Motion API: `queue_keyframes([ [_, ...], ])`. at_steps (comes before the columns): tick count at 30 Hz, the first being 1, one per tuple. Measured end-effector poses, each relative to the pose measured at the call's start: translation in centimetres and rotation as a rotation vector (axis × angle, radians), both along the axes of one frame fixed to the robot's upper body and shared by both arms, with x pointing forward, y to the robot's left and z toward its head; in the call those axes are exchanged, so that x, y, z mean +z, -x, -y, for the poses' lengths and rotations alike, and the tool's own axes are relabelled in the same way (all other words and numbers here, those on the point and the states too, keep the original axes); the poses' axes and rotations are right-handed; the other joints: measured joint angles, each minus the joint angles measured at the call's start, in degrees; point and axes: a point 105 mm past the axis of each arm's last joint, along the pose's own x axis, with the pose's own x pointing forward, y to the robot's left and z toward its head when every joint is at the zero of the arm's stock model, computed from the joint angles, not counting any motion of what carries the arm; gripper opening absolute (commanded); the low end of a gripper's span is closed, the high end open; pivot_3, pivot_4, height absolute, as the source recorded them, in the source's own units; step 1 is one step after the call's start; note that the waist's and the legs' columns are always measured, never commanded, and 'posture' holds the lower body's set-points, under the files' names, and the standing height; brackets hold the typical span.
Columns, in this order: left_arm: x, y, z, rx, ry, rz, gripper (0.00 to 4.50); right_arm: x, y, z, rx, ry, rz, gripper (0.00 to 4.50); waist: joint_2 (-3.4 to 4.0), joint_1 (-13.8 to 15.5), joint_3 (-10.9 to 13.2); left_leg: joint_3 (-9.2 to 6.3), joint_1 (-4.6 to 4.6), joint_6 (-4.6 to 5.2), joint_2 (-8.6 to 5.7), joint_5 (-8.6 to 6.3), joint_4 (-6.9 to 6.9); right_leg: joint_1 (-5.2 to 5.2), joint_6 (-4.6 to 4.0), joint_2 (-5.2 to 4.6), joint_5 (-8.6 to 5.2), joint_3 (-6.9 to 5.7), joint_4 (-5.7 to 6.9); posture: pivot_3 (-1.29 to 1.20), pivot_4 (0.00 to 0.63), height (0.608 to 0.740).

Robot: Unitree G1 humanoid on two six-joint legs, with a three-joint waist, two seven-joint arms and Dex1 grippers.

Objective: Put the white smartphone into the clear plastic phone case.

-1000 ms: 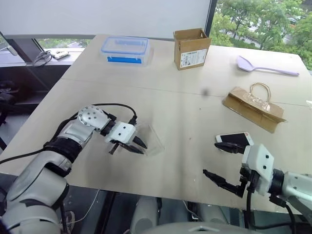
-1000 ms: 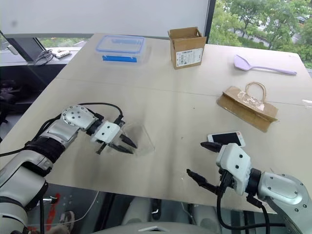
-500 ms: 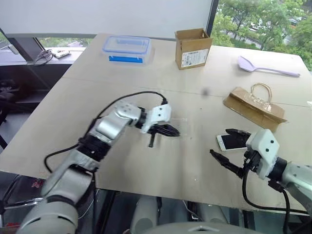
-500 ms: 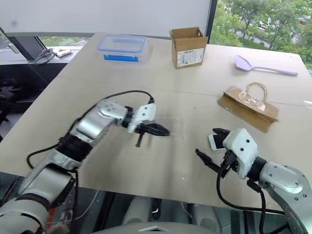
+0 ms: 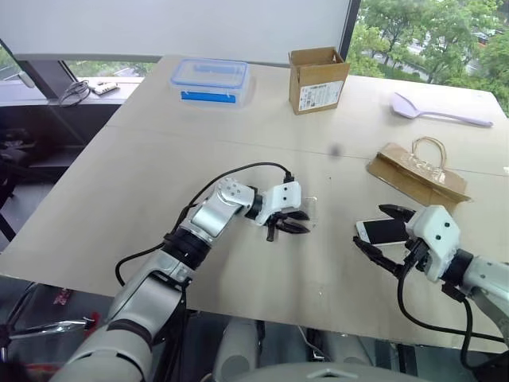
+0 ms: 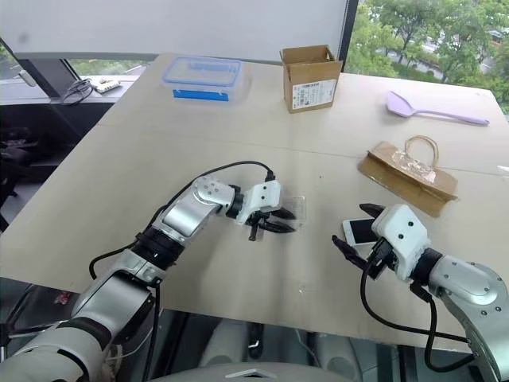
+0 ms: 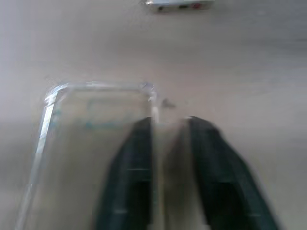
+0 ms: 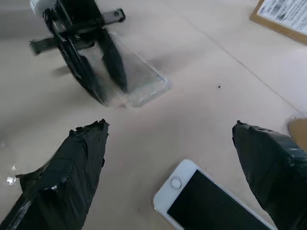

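Silver-grey arms with black joint bands end in white wrist blocks. Black cables loop along them. The left gripper (image 5: 291, 226) and right gripper (image 5: 385, 231) have black tapered fingers.

The table (image 5: 159, 159) is pale beige. The white smartphone (image 8: 211, 203) has a black screen inside white bezels, and the clear plastic phone case (image 8: 141, 79) is see-through. Both grippers have black fingers (image 8: 72, 167), the box (image 5: 316, 78) is brown cardboard with a white label, and the spoon (image 5: 433, 109) is lilac.
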Motion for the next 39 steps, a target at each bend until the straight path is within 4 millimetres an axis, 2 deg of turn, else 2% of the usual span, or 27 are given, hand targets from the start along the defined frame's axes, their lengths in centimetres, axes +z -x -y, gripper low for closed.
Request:
queue_keyframes([
  [2, 0.5, 0.3, -0.6, -0.001, 0.028, -0.014, 3.78, -0.2, 0.1, 0.0, 0.034, 0.007, -0.026, 4.5, 0.01, -0.36, 0.01, 0.01, 0.02, -0.01, 0.07, 0.0, -0.02, -0.01, 0.0, 0.06, 0.0, 0.0, 0.02, 0.0, 0.15, 0.74],
  [4, 1.2, 0.5, -1.3, 0.012, 0.073, -0.028, 4.45, -0.3, -0.2, 0.3, 0.052, 0.023, -0.039, 4.5, 0.03, -0.6, 0.01, -0.01, 0.03, -0.01, 0.13, 0.0, -0.02, -0.03, -0.01, 0.11, 0.0, -0.02, 0.04, 0.0, 0.15, 0.74],
  [9, 4.0, 3.4, -4.9, 0.085, 0.265, -0.114, 4.45, -0.7, -2.3, 3.4, 0.124, 0.277, -0.066, 4.5, 0.15, -1.62, 0.04, 0.02, 0.16, -0.01, 0.16, 0.0, -0.09, 0.02, 0.0, 0.0, 0.0, 0.02, 0.04, 0.0, 0.15, 0.74],
  [14, 4.8, 6.0, -6.9, 0.147, 0.345, -0.163, 4.45, -1.1, -4.0, 3.7, 0.283, 0.443, -0.108, 4.5, 0.2, -1.56, 0.06, 0.07, 0.16, -0.01, 0.16, 0.0, -0.08, 0.01, 0.01, -0.05, -0.01, 0.03, 0.02, 0.0, 0.15, 0.74],
  [19, 5.3, 7.8, -8.0, 0.208, 0.39, -0.19, 4.45, -1.7, -6.8, 3.9, 0.367, 0.528, -0.17, 4.5, 0.23, -1.43, 0.09, 0.11, 0.16, -0.01, 0.14, 0.0, -0.09, -0.01, -0.01, -0.12, 0.0, 0.0, 0.0, 0.0, 0.15, 0.74],
  [23, 4.2, 8.6, -8.6, 0.288, 0.387, -0.188, 4.45, -2.7, -7.6, 4.6, 0.417, 0.552, -0.273, 4.5, 0.23, -1.36, 0.09, 0.19, 0.16, -0.01, 0.13, 0.0, -0.18, -0.05, -0.01, -0.14, -0.01, 0.06, -0.03, 0.0, 0.15, 0.74],
  [29, 4.1, 9.1, -8.5, 0.347, 0.406, -0.15, 4.45, -3.7, -7.6, 5.3, 0.455, 0.544, -0.368, 4.5, 0.25, -1.3, 0.09, 0.23, 0.17, -0.01, 0.14, 0.0, -0.18, -0.06, -0.02, -0.16, 0.0, 0.08, -0.02, 0.0, 0.15, 0.74],
  [35, 4.0, 9.1, -8.6, 0.381, 0.412, -0.141, 4.45, -3.7, -7.6, 5.1, 0.477, 0.543, -0.383, 4.5, 0.25, -1.37, 0.08, 0.23, 0.19, -0.02, 0.15, -0.01, -0.21, -0.06, -0.02, -0.14, 0.0, 0.06, -0.01, 0.0, 0.15, 0.74],
  [39, 4.0, 9.0, -8.6, 0.387, 0.415, -0.132, 4.5, -3.9, -7.9, 5.1, 0.471, 0.562, -0.36, 3.27, 0.22, -1.44, 0.04, 0.28, 0.23, -0.02, 0.15, -0.01, -0.21, -0.05, -0.02, -0.15, 0.0, 0.1, -0.02, 0.0, 0.15, 0.74],
])
